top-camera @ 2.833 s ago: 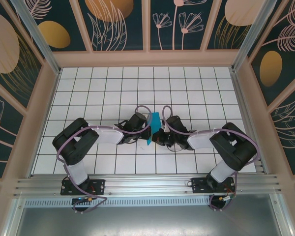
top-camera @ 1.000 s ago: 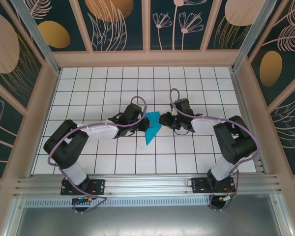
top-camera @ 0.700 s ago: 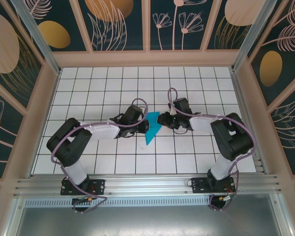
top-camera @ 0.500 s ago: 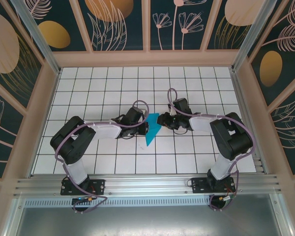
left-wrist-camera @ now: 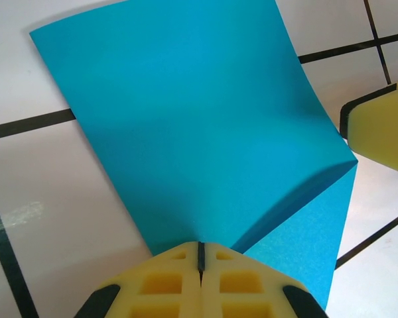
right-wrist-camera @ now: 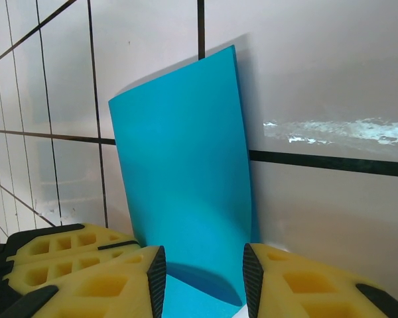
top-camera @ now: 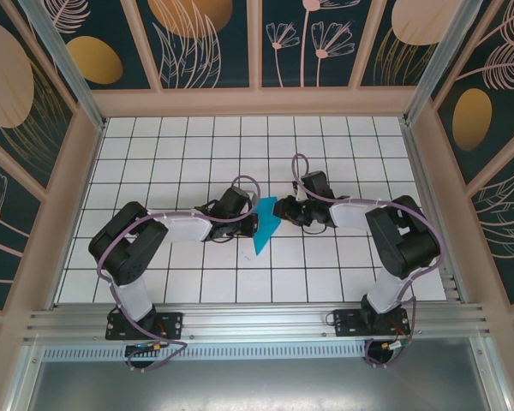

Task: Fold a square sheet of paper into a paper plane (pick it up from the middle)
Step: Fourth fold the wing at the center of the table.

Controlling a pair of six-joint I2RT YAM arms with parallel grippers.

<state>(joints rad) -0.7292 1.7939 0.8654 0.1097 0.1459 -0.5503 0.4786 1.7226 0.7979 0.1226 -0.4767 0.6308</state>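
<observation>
The square sheet of paper (top-camera: 265, 229) (left-wrist-camera: 199, 132) (right-wrist-camera: 186, 185), partly folded with one flap bowed upward, sits near the middle of the white tiled desk (top-camera: 154, 171) between the two arms. The left gripper (top-camera: 250, 224) (left-wrist-camera: 200, 255) has its pads pressed together, pinching the sheet's near edge, which is hidden under them. The right gripper (top-camera: 279, 208) (right-wrist-camera: 202, 271) stands spread astride the opposite edge. Whether its pads touch the paper cannot be told, and the sheet's lower part is cut off there.
</observation>
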